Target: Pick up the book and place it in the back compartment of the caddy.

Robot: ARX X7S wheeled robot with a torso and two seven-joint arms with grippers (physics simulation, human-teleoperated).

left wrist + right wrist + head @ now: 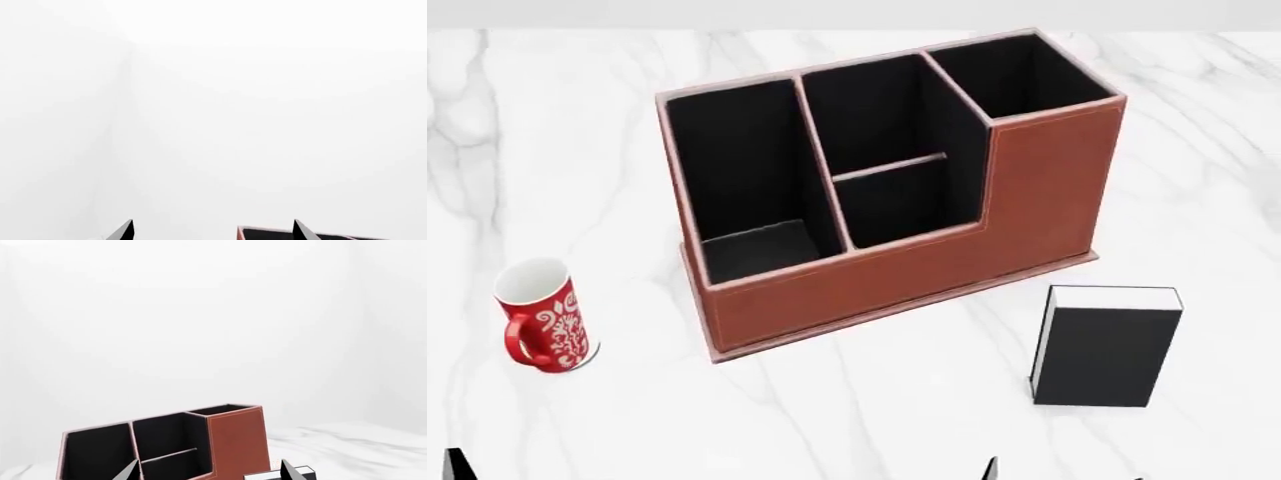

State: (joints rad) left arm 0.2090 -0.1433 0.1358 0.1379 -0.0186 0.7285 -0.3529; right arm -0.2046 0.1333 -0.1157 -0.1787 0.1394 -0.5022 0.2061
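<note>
A reddish-brown caddy (961, 260) with pale stitched rims and black lining stands slightly askew on a white marble table (827, 410), seen from the robot's head camera; its stepped front faces the camera, with the tall part at the right end; four black-lined compartments are open at the top, a thin divider splitting the middle section into a front and a back pocket, and all look empty. The book (1104, 354), matte black with white page edges along its top, stands upright on the table near the caddy's front right corner, apart from it and not touched by either arm. A red-and-white patterned mug (545, 318) sits well apart to the left of the caddy, its handle turned to the near left. Only dark slivers of the arms show at the bottom edge of the head view. In the left wrist view, the left gripper (213, 232) shows two dark fingertips standing spread with nothing between them, a corner of the caddy (267, 232) just behind one tip, blank white beyond. In the right wrist view, the right gripper (210, 472) likewise holds its tips apart and empty, the caddy (237, 445) ahead and the book (303, 471) low beside one fingertip.
</note>
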